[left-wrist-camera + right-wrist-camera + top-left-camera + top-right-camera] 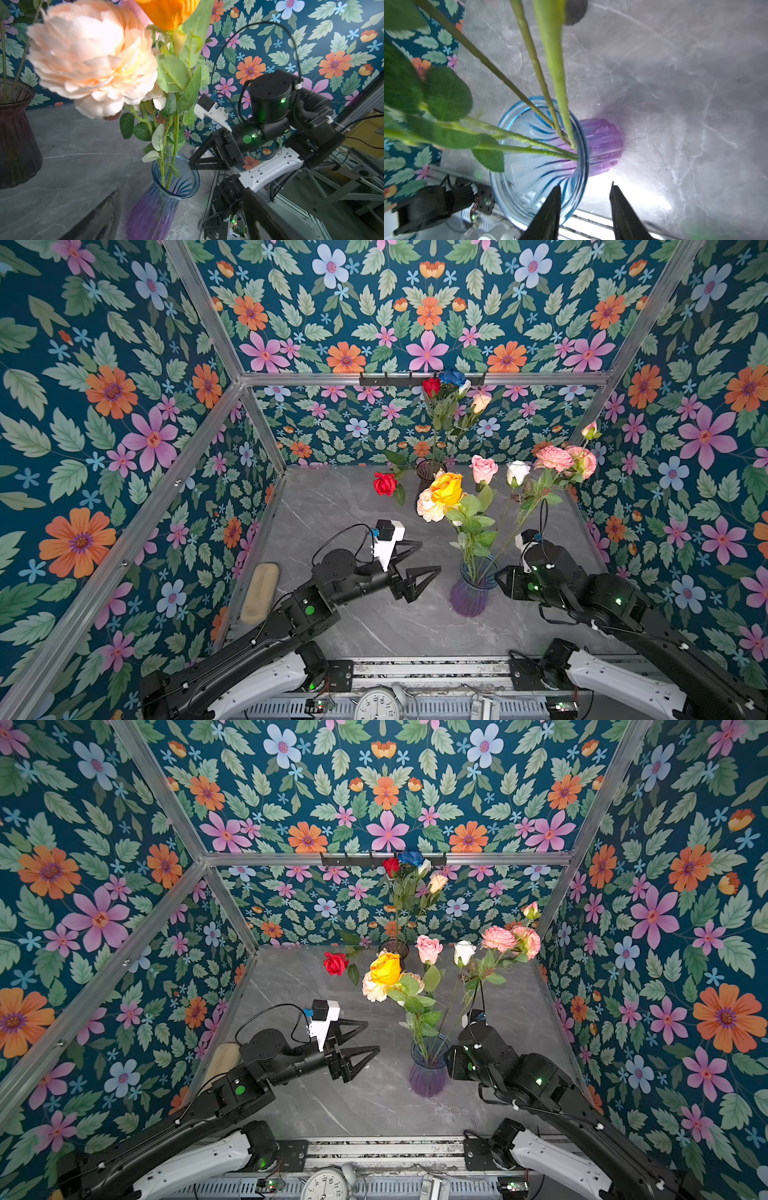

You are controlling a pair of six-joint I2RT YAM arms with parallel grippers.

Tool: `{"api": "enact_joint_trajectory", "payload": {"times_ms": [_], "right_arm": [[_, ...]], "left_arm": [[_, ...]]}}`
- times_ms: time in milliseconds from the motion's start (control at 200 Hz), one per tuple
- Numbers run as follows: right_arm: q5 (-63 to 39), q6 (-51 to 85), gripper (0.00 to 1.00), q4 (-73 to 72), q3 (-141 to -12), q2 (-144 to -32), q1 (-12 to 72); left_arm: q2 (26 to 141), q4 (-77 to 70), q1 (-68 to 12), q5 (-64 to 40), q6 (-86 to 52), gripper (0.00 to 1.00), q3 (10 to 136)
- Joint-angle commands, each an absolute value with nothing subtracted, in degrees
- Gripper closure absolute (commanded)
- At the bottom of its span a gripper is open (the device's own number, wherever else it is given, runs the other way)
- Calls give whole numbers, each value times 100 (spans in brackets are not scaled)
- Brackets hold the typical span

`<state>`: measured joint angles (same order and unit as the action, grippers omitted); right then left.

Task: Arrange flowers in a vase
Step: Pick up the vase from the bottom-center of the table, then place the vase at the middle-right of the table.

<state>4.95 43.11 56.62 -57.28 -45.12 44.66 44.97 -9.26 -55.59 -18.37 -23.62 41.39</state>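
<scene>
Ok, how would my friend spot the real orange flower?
Look at the grey marble table and find the blue-and-purple glass vase near its front edge. Follow its stems up to the orange-yellow rose, just beside a pale peach bloom. No other real flower here is orange; its neighbours are pink or white.

Bare grey marbled tabletop (332, 510) gives only a short free passage ahead of the left gripper (431, 556). The blue-and-purple ribbed glass vase (469, 597) and its spreading green-stemmed roses (446, 488) stand between the arms. A dark ribbed glass vase (424, 472) blocks the back middle.
</scene>
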Motion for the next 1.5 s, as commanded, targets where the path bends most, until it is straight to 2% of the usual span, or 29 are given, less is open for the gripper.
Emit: {"api": "enact_joint_trajectory", "payload": {"times_ms": [0, 115, 240, 615, 715, 850, 1085, 1300, 1496], "right_arm": [[-136, 4290, 57, 5275, -5656, -4515, 4420], [-198, 4281, 61, 5156, -5679, -4675, 4316], [-501, 4309, 72, 4956, -5597, -4812, 4019], [-193, 4310, 75, 5095, -5743, -5258, 4000], [-167, 4328, 88, 5115, -5775, -5343, 3939], [-327, 4352, 100, 5032, -5744, -5296, 3568], [-1080, 4154, 100, 4758, -5971, -5372, 2370], [-2220, 3902, 100, 3891, -6364, -6287, 869], [-2115, 3811, 100, 3462, -7255, -7344, 638]], "left_arm": [[4409, -946, -5563, -1830, -2251, 8, 4166], [4295, -824, -5563, -1767, -2235, 8, 4138], [4165, -692, -5563, -1706, -2198, 7, 4115], [3876, -406, -5563, -1527, -2039, 7, 4074], [3876, -380, -5563, -1522, -2013, 7, 4070], [3834, -352, -5563, -1533, -1997, 7, 4025], [3631, -208, -5563, -1478, -1935, 7, 3964], [3488, -18, -5563, -1394, -1869, 6, 3984], [3485, 457, -5563, -1315, -1706, 6, 4293]]}}
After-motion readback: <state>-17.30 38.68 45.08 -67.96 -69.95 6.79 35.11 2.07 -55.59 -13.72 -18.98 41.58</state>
